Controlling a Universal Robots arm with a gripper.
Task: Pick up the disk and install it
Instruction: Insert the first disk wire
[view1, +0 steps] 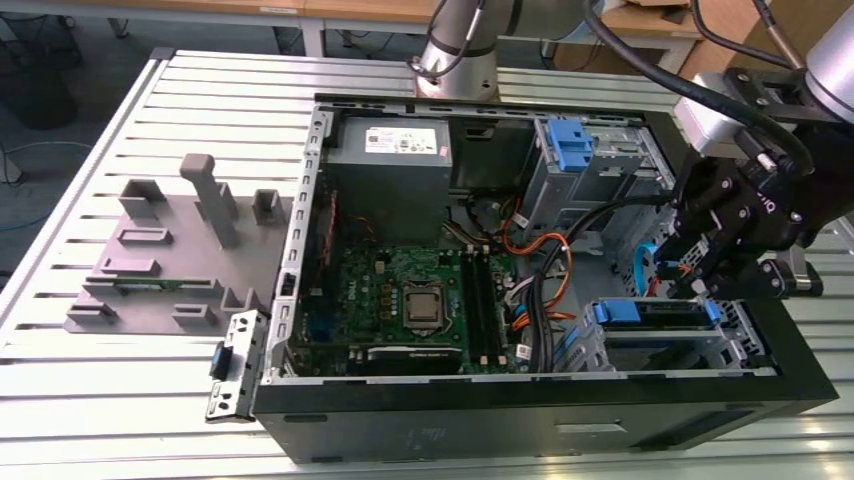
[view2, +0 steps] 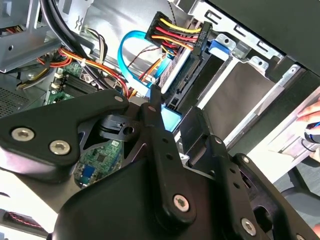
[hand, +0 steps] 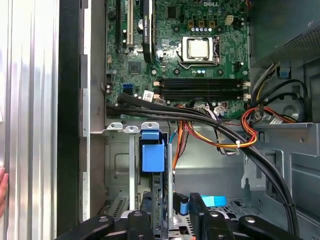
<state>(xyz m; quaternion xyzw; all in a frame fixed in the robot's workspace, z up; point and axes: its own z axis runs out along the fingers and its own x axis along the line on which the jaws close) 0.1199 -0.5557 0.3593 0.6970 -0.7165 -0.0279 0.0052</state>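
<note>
The disk lies in the lower drive cage at the exterior view's right, inside the open computer case, blue rails showing at both ends. My gripper hangs just above its right end, fingers pointing down at it. In the first wrist view the disk runs edge-on away from the camera, and my gripper has one black finger on each side of it. The second wrist view shows the disk's blue side between the fingers of my gripper, with a wired power plug at its far end.
Bundles of black, orange and blue cables run beside the cage. The motherboard and the grey power-supply box fill the case's left. A blue latch stands in the upper bay. A grey fixture plate lies outside. A hand rests nearby.
</note>
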